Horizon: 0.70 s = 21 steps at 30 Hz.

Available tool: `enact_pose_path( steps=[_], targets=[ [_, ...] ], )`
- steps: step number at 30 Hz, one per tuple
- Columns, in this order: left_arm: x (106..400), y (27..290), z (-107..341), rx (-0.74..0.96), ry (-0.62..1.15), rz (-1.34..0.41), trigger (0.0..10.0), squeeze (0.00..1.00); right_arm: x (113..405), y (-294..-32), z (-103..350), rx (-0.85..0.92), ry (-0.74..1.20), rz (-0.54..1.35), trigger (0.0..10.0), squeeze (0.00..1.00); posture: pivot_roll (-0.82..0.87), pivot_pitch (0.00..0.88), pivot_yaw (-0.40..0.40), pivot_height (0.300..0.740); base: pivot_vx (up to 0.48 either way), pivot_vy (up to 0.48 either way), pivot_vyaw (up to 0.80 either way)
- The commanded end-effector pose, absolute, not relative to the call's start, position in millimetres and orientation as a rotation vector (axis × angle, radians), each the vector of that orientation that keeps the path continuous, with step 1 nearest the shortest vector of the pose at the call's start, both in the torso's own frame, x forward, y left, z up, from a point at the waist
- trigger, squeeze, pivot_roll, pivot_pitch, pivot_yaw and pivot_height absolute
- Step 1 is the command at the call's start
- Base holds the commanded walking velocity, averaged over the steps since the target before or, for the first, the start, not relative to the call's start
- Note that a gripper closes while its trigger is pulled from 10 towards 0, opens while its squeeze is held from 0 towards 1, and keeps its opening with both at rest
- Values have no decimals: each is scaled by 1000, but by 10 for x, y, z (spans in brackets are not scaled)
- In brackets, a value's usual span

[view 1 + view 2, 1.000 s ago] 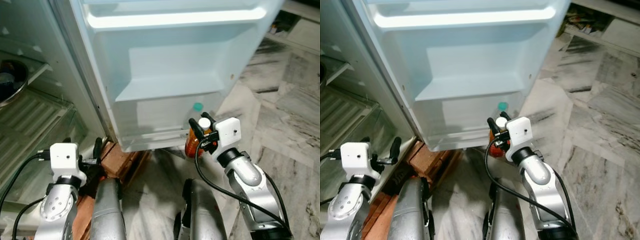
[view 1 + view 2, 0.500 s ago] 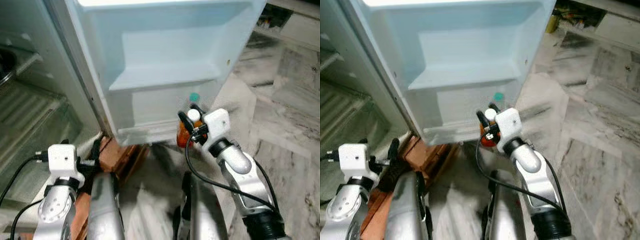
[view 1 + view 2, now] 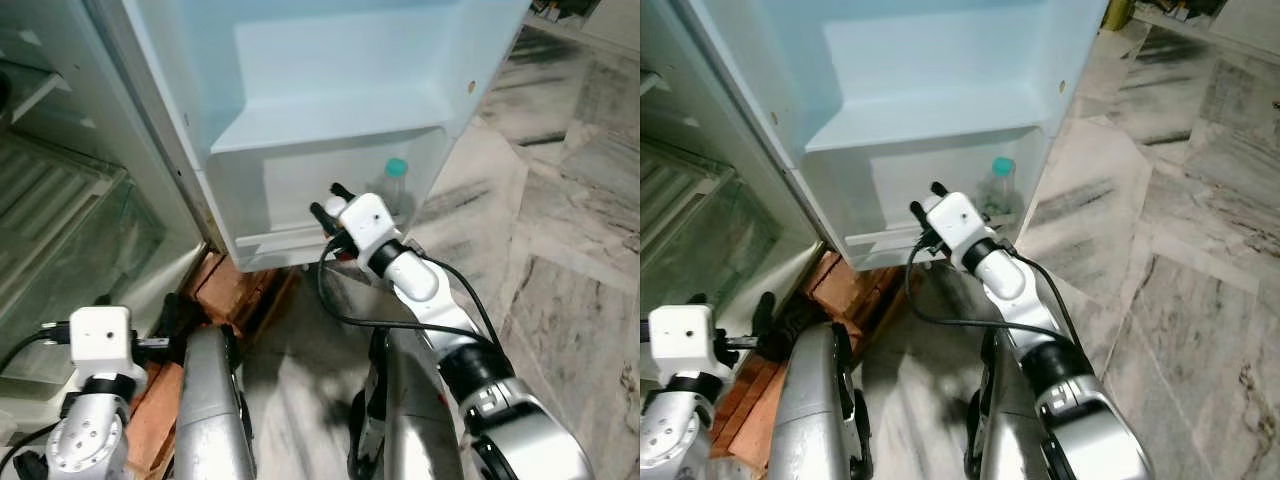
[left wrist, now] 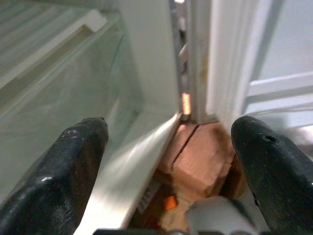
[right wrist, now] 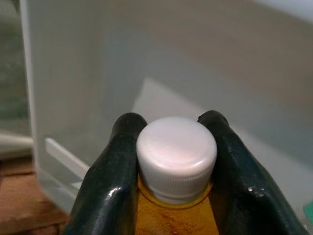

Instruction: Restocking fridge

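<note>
The right arm reaches forward and up, its right gripper [image 5: 173,161] clamped on the neck of an orange bottle [image 5: 171,208] with a white cap [image 5: 176,154], held at the front edge of the fridge door's [image 3: 330,80] bottom shelf [image 3: 300,240]. A teal-capped bottle [image 3: 393,190] stands at that shelf's right end. The left gripper [image 4: 171,147] hangs low with its fingers spread wide, holding nothing, near the bricks [image 4: 203,159] under the fridge.

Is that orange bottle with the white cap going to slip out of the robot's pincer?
Probably not soon: the right pincer squeezes the orange bottle at the neck, just under the wider white cap, which should catch on the fingers. It looks full, so likely heavy for its size. Held only at the top, it might swing a little.
</note>
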State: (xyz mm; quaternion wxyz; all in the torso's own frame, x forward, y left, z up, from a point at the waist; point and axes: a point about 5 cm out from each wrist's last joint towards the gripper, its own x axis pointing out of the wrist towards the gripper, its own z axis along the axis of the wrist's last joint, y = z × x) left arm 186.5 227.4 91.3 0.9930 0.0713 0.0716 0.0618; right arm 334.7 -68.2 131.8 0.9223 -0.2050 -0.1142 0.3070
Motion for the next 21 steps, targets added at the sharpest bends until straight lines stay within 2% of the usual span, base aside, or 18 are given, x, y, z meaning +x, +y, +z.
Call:
enact_pose_path(
  steps=[1, 6, 11, 17, 21],
  targets=[
    [1814, 2319, 945, 153, 148, 140, 10000, 0, 3381, -664, 1407, -476, -307, 627, 10000, 0, 165, 297, -39, 535, 0, 0, 0],
    [1719, 2308, 985, 159, 158, 147, 10000, 0, 3480, -606, 1702, -447, -439, 619, 10000, 0, 187, 312, -37, 535, 0, 0, 0],
    [1718, 2308, 992, 162, 167, 140, 10000, 0, 3457, -567, 1814, -392, -499, 641, 10000, 0, 185, 312, -28, 535, 0, 0, 0],
    [1745, 2317, 1005, 166, 169, 134, 10000, 0, 3380, -546, 1849, -300, -497, 682, 10000, 0, 176, 311, -23, 535, 0, 0, 0],
    [1772, 2320, 995, 167, 170, 135, 10000, 0, 3318, -569, 1957, -355, -592, 685, 10000, 0, 168, 307, -22, 535, 0, 0, 0]
  ],
)
